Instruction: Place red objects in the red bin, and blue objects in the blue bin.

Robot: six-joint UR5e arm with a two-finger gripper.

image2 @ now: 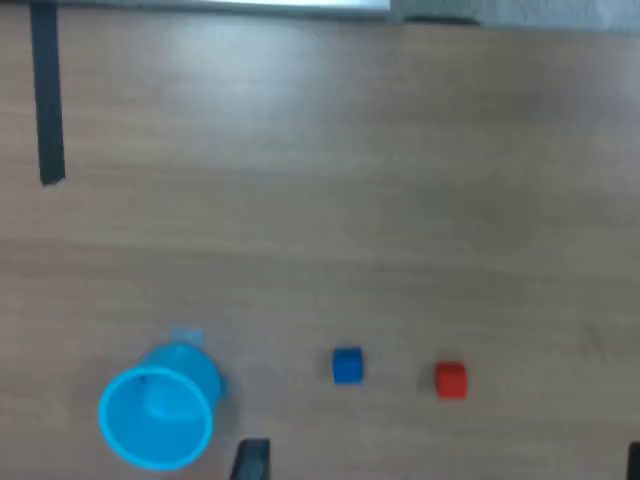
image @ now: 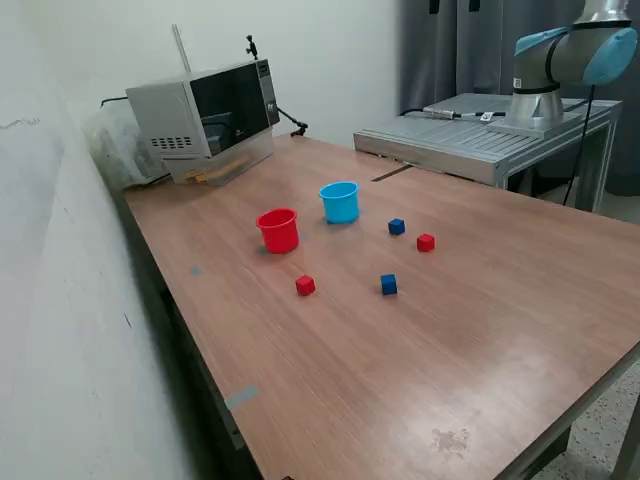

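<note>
A long wooden table (image: 420, 330) stands against a white wall (image: 60, 300). At its far end sits a grey microwave (image: 205, 118); beyond, a metal bench (image: 480, 135) and dark curtains (image: 470, 50)

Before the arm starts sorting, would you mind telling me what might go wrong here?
1. A blue cube and a red cube sit close together; closing on one may nudge the other.
2. The red cup and blue cup stand close together, so a loose drop could land in the wrong one or tip it.
</note>
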